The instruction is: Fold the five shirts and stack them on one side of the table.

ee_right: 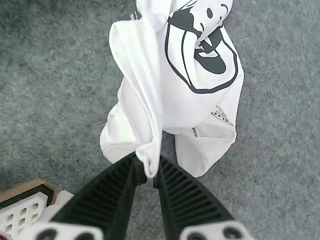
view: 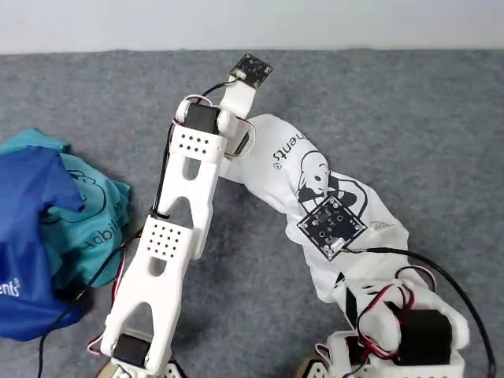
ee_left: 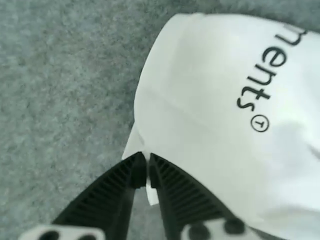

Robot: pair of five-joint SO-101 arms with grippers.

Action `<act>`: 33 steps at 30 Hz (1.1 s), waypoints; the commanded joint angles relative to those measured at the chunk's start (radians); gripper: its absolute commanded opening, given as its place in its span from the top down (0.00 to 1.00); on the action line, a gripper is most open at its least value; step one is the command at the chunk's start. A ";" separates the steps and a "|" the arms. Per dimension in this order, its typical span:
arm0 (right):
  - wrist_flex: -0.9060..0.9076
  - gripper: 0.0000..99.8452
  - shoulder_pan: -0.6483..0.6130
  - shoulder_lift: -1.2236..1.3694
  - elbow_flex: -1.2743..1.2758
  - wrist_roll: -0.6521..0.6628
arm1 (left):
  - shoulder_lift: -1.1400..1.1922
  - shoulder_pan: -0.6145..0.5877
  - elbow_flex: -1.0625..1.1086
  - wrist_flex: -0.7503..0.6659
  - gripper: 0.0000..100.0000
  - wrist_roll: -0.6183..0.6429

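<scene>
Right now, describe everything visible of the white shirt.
The white shirt looks like thin, soft cloth with a black cartoon print and black lettering. It is rumpled into a long band over the grey table cover and is not yet folded. The left gripper pinches an edge near the lettering. The right gripper pinches a fold at the other end.

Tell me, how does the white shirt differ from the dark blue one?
The white shirt is stretched across the middle of the table, pinched at its ends by the left gripper and the right gripper. The blue shirt lies crumpled at the table's edge, untouched, atop a teal shirt. The white shirt bears a black drawing and black letters, while the blue shirt shows white letters. Neither is folded.
</scene>
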 commanded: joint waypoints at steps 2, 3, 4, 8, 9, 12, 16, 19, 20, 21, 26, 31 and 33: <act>0.035 0.99 0.008 -0.005 -0.028 -0.006 | -0.175 -0.020 0.018 0.031 0.99 -0.009; 0.025 0.99 0.008 -0.005 -0.041 -0.008 | -0.212 -0.021 0.045 0.031 0.99 -0.009; 0.015 0.99 0.008 -0.005 -0.058 -0.018 | -0.253 -0.021 0.084 0.031 0.99 -0.009; -0.027 0.99 0.008 0.004 -0.106 -0.044 | -0.459 -0.021 0.329 0.031 0.99 -0.009; -0.033 0.99 0.010 0.004 -0.106 -0.044 | -0.517 -0.021 0.410 0.031 0.99 -0.012; -0.038 0.99 0.048 0.005 -0.106 -0.040 | -0.704 -0.021 0.684 0.031 0.99 -0.018; -0.048 0.99 0.143 0.004 -0.107 0.012 | -0.956 -0.021 1.050 0.028 0.99 -0.109; -0.048 0.99 0.191 0.001 -0.107 0.106 | -1.115 -0.021 1.308 0.026 0.99 -0.150; -0.045 0.99 0.205 -0.002 -0.107 0.130 | -1.162 -0.021 1.383 0.025 0.99 -0.160; -0.042 0.99 0.219 -0.004 -0.107 0.153 | -1.204 -0.028 1.452 0.025 0.99 -0.167; -0.038 0.99 0.294 -0.005 -0.107 0.227 | -1.339 -0.100 1.721 -0.020 0.99 -0.212; -0.038 0.99 0.341 -0.005 -0.106 0.250 | -1.386 -0.164 1.885 -0.051 0.99 -0.276; -0.035 0.99 0.343 -0.005 -0.106 0.250 | -1.405 -0.175 1.891 -0.034 0.98 -0.276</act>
